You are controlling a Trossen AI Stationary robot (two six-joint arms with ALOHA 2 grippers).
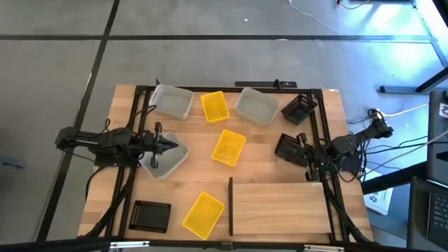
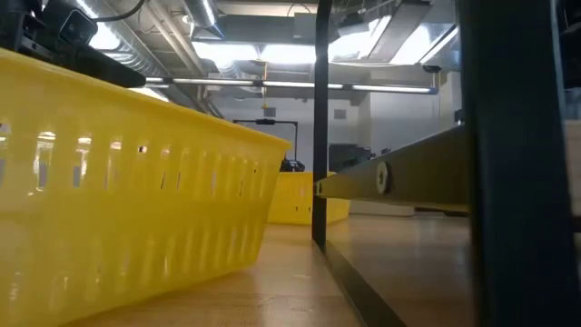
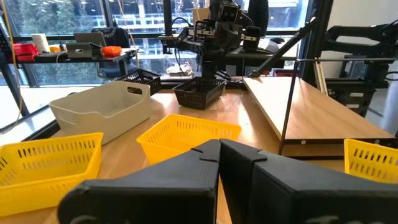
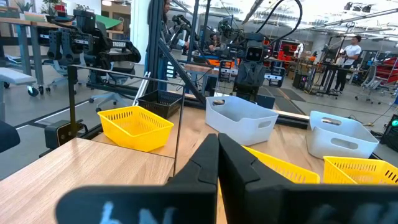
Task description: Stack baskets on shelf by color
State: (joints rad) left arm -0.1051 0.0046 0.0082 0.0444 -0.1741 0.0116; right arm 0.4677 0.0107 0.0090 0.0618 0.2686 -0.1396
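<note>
Left hand (image 1: 170, 145) is held level, fingers together, over a grey basket (image 1: 165, 158); right hand (image 1: 305, 151), fingers together, is poised beside a black basket (image 1: 290, 147); bare shelf (image 1: 280, 208) lies nearby.

Slatted yellow plastic baskets (image 1: 228, 148), pale wood shelf (image 1: 280, 208)

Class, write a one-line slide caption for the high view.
Nine baskets scattered on the table, the shelf bare, left gripper and right gripper shut.

Baskets (image 1: 229, 147) scattered across table (image 1: 126, 94), shelf (image 1: 280, 208) at near-right corner.
</note>
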